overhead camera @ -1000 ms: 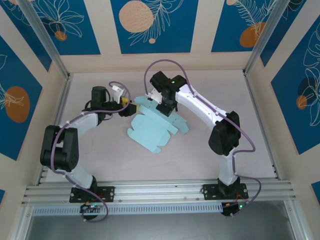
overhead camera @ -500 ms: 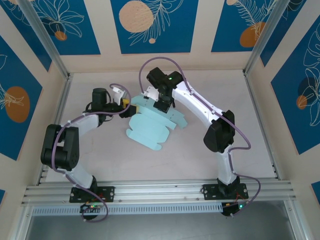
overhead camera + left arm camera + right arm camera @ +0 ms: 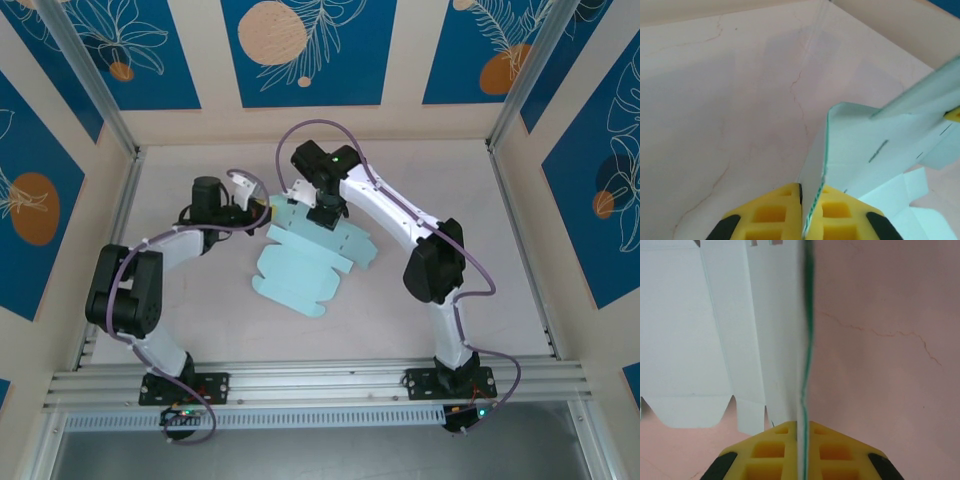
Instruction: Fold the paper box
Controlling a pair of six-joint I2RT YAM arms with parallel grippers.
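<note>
Seen from overhead, the paper box [image 3: 303, 268], a pale blue die-cut sheet not yet formed, lies near the middle of the table [image 3: 420, 320], its far flaps lifted. The left gripper [image 3: 262, 208] clamps the sheet's edge at about 11 o'clock, and its wrist view shows yellow pads [image 3: 772, 212] closed on thin card standing upright. The right gripper [image 3: 325, 215] pinches the raised edge at about 12 o'clock, pads together on the card. The card looks light, thin and easily creased, so holds are best kept close to the printed fold lines. Bare table opens from 3 to 7 o'clock; the back wall [image 3: 300, 122] at 12 o'clock is nearer.
</note>
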